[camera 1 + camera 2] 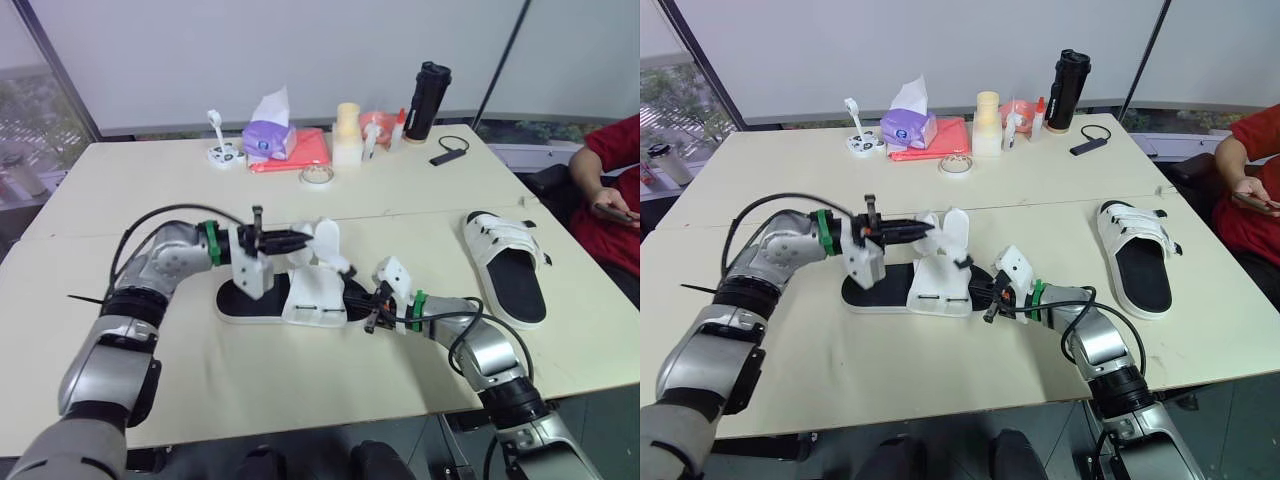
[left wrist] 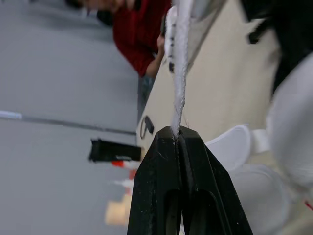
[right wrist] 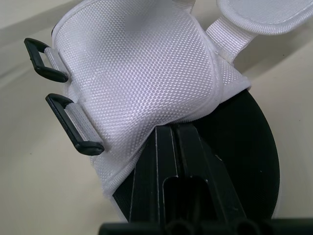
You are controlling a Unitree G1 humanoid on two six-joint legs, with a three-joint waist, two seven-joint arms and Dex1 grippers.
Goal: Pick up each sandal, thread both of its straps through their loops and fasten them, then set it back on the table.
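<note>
On the left, a white strap point(image 1: 326, 240) of the near sandal point(image 1: 245, 300) is pinched between the closed fingers of the left gripper point(image 1: 300, 239) and held raised above the sole. The left forearm is reached across from the table's point(image 1: 120, 180) left side. The sandal itself is lain flat on the table between the two arms.

Threading is judged to be the step in hand. The strap's free end must next be guided to the two black loops point(image 3: 90, 148), through which nothing is passed.

Further right, the white upper flap point(image 3: 146, 63) is clamped by the shut fingers of the right gripper point(image 1: 992, 293), with the forearm held low and pointed leftwards. The second sandal point(image 1: 505, 268) is seen at the table's right, well apart.
</note>
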